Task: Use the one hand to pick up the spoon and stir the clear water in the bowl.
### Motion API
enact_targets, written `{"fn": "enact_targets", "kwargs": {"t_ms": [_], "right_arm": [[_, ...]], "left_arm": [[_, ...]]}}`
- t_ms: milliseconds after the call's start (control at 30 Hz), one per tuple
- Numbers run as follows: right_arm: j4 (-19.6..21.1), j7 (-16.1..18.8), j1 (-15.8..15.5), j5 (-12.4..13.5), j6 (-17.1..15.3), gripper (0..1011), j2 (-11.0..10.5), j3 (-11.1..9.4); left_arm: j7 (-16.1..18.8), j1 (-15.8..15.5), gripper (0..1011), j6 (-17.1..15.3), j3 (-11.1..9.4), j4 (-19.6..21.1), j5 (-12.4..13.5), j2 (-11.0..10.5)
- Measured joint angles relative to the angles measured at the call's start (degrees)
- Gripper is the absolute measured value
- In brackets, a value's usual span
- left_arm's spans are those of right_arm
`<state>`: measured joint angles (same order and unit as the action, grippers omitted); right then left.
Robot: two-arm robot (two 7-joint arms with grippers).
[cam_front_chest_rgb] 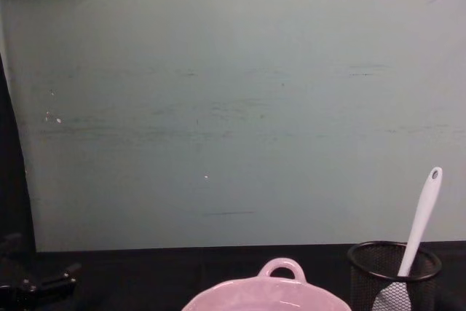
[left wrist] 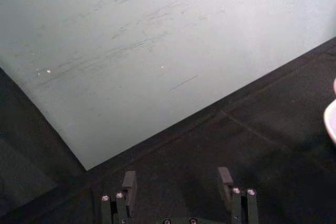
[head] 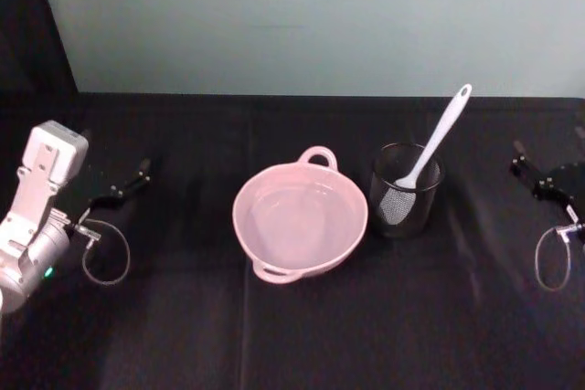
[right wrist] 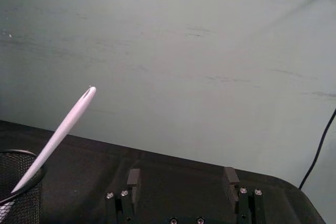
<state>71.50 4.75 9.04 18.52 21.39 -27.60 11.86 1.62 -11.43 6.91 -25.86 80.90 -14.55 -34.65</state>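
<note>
Toward the right side of the black table (head: 302,344), just beside the pink bowl (head: 300,222): a black mesh cup (head: 406,191), touching or nearly touching the bowl's right rim, with the white spoon (head: 437,143) standing scoop-down inside. Long axis steeply tilted, scoop low against the cup's near wall, handle rising out over the rim and leaning toward the table's far right corner, holed tip uppermost. Probably light, stiff plastic, smooth and somewhat slippery; best taken on the bare handle above the cup's rim, pinched across the flat width, then lifted along the lean so as not to tip the light cup. Clear water (head: 294,216) faintly visible in the bowl, at mid-table.

Right gripper (right wrist: 182,179) hovering low near the table's right edge, well apart from the spoon, fingers spread wide with nothing between. Left gripper (left wrist: 178,179) parked near the left edge, likewise spread and empty.
</note>
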Motion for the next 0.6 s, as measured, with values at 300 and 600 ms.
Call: {"fn": "enact_targets", "kwargs": {"t_ms": [300, 600], "right_arm": [[0.3, 0.1, 0.0, 0.0, 0.0, 1003, -0.1, 0.1], [0.4, 0.1, -0.1, 0.0, -0.1, 1002, -0.2, 0.1]], "left_arm": [[0.0, 0.0, 1011, 0.0, 0.0, 0.0, 0.0, 0.0], [0.0, 0.0, 1011, 0.0, 0.0, 0.0, 0.0, 0.0]]}}
